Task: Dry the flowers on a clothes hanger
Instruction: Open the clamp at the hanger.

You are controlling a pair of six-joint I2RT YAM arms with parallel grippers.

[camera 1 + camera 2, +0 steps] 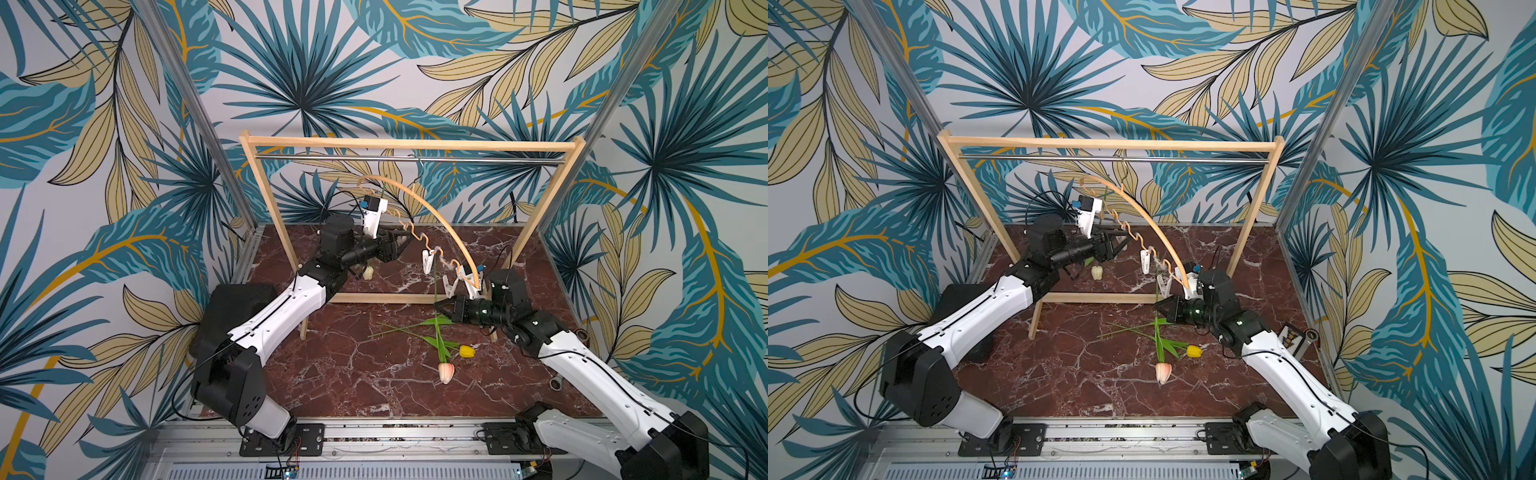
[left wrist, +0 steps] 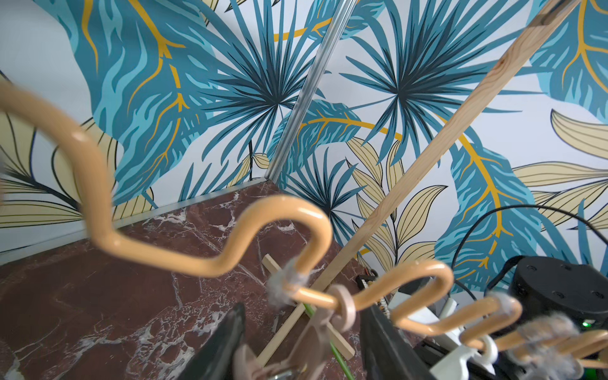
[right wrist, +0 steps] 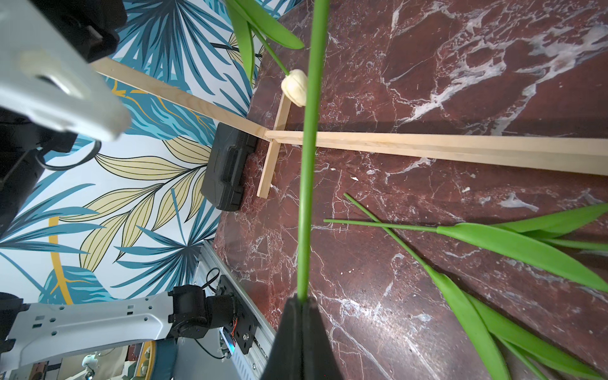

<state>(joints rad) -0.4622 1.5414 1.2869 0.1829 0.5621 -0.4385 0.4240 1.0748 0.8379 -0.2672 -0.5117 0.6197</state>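
1. The cream-white tulip hangs head down at the far left, just under the left arm's wrist; what holds its stem is hidden
2. The left gripper reaches to the wavy lower bar of the clothes hanger. Its fingers stand partway apart, and the wrist view shows a pale clothespin between them; I cannot tell whether they press it
3. The hanger hangs by its hook from the metal rod of the wooden rack, turned to run from far left to near right, with white clothespins on its near part
4. The pink tulip stands head down near the middle, its head low at the marble table and its stem top up beside a clothespin
5. The right gripper is clamped tight on that stem, partway up
6. Two more flowers lie crossed on the table, on the near side of the gripper, one yellow head showing at the right
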